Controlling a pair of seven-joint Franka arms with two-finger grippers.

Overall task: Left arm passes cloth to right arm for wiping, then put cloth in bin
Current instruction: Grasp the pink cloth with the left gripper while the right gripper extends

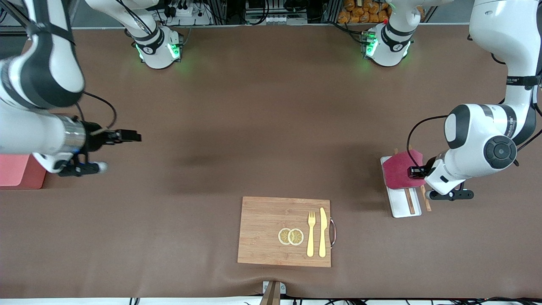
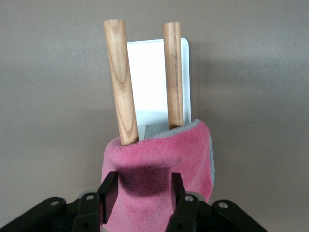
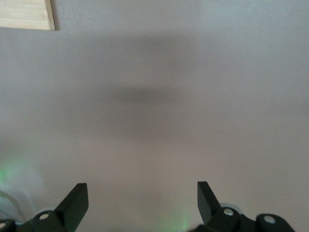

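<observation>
The cloth (image 1: 400, 170) lay draped over one end of the white tray (image 1: 402, 206) at the left arm's end of the surface, covering the ends of two wooden sticks (image 2: 120, 79). The left pincer (image 2: 140, 193) was down on it, fingers (image 2: 176, 189) part-way in around a fold of the fabric. The right pincer (image 3: 142, 203) hovered wide, holding nothing, over bare surface beside the pink bin (image 1: 19, 171). The cutting board (image 1: 271, 228) sat nearer the front camera.

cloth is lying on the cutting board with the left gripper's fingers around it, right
Not quite. The cloth lies on the white tray, over two wooden sticks, not on the cutting board. The left gripper does straddle it, as the left wrist view shows.
</observation>
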